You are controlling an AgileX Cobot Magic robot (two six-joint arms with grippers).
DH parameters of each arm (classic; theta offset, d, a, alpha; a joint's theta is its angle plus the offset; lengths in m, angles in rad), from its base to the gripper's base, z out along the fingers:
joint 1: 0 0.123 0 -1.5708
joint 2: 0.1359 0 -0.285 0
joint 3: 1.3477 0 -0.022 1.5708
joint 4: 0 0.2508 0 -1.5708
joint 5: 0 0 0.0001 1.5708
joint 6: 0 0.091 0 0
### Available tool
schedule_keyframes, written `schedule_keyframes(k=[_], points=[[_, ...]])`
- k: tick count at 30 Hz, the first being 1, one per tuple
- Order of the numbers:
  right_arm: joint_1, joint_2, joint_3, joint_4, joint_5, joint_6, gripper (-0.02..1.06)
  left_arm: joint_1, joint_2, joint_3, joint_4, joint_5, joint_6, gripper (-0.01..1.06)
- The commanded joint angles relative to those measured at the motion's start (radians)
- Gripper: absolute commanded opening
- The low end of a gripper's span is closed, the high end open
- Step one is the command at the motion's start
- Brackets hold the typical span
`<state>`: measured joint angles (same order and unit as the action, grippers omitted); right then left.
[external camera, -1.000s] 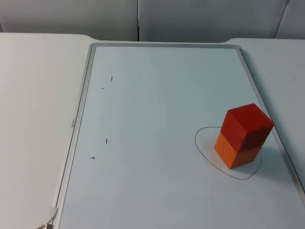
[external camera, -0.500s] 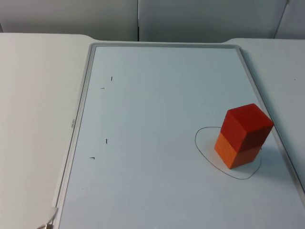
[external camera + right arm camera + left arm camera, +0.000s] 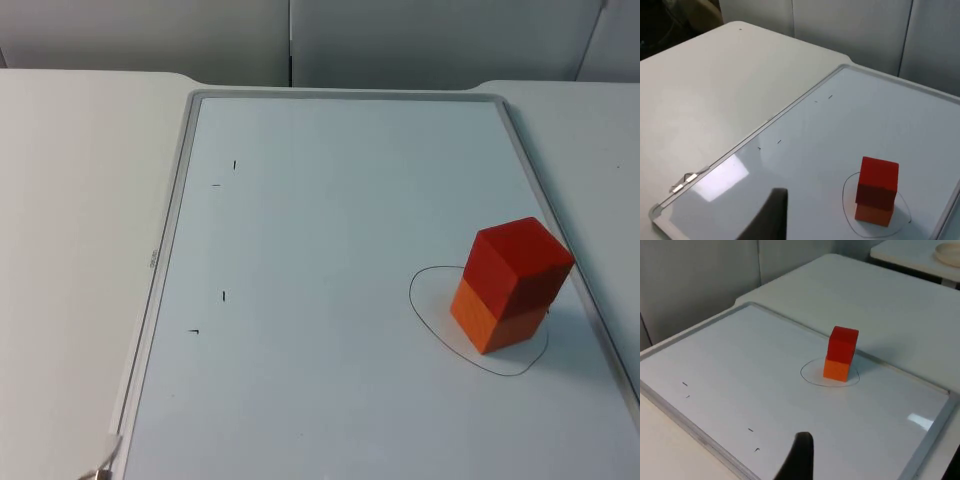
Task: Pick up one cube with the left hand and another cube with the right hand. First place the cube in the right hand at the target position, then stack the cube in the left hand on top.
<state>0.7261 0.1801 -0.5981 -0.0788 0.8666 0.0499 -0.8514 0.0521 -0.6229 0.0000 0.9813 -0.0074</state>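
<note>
While both arms move outside the top view, the red cube (image 3: 522, 262) sits squarely on the orange cube (image 3: 495, 321), inside the pen-drawn circle (image 3: 422, 312) near the whiteboard's (image 3: 320, 300) right edge. Can't tell the left end effector's opening; the right one is open.

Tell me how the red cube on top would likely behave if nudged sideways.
The red cube looks rigid and flat-faced, so it should slide rather than roll. It sits squarely on the orange cube, but a push could topple it off or drag both. The whiteboard looks glossy, so the stack may skid.
</note>
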Motion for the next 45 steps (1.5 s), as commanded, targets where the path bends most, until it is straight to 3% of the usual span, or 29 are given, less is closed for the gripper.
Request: schedule_keyframes(k=[1,4,10,24,28,30,45], points=[[0.003,-0.018,0.026,0.007,-0.012,0.003,1.04,-0.007,-0.052,0.025,0.013,0.021,-0.035,0.81],[0.003,-0.057,0.046,0.007,-0.012,-0.002,1.04,-0.001,-0.052,0.038,0.034,0.113,-0.056,0.81],[0.003,-0.125,0.052,0.006,0.01,-0.002,1.04,-0.001,-0.052,0.09,0.062,0.135,-0.055,0.81],[0.003,-0.18,0.052,0.006,0.121,0.006,1.04,-0.001,-0.052,0.112,0.07,0.097,0.007,0.81],[0.003,-0.18,0.052,0.006,0.125,0.006,1.04,-0.001,-0.052,0.112,0.07,0.097,0.007,0.93],[0.003,-0.18,0.052,0.006,0.125,0.017,1.04,-0.001,-0.052,0.112,0.078,0.097,0.0,1.05],[0.003,-0.18,0.052,0.006,0.185,0.02,1.04,-0.001,-0.052,0.112,0.081,0.097,0.0,1.05]])
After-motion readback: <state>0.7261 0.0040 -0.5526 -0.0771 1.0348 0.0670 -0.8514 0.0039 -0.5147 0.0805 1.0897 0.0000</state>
